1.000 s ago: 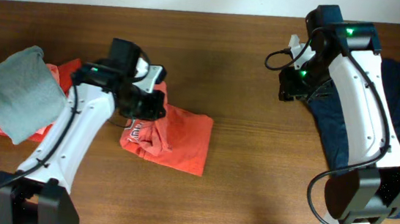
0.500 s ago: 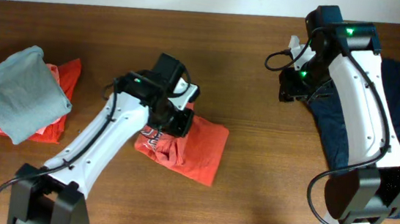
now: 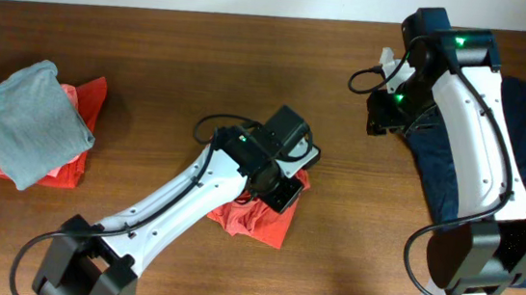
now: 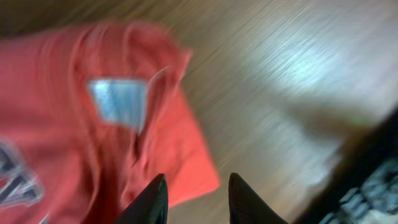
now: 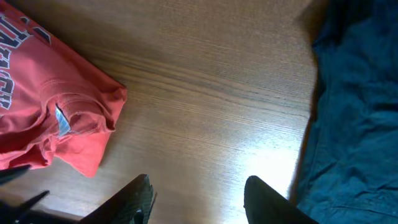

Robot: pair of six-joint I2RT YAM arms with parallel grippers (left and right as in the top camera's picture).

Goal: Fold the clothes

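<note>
Left wrist view: red-orange T-shirt point(image 4: 74, 143) was seen leftward of left fingers point(image 4: 152, 200), grip undeterminable; right fingers point(image 5: 137, 202) were held apart.

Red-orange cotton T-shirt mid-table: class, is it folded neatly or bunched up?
Bunched up: the red-orange cotton T-shirt lies as a creased, uneven heap, its white neck label exposed among wrinkles.

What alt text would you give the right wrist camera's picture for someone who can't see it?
A red-orange T-shirt with lettering and a pale neck label lies left on a wooden table, a navy garment at the right edge. The right claw stands open at the bottom, holding nothing.
</note>
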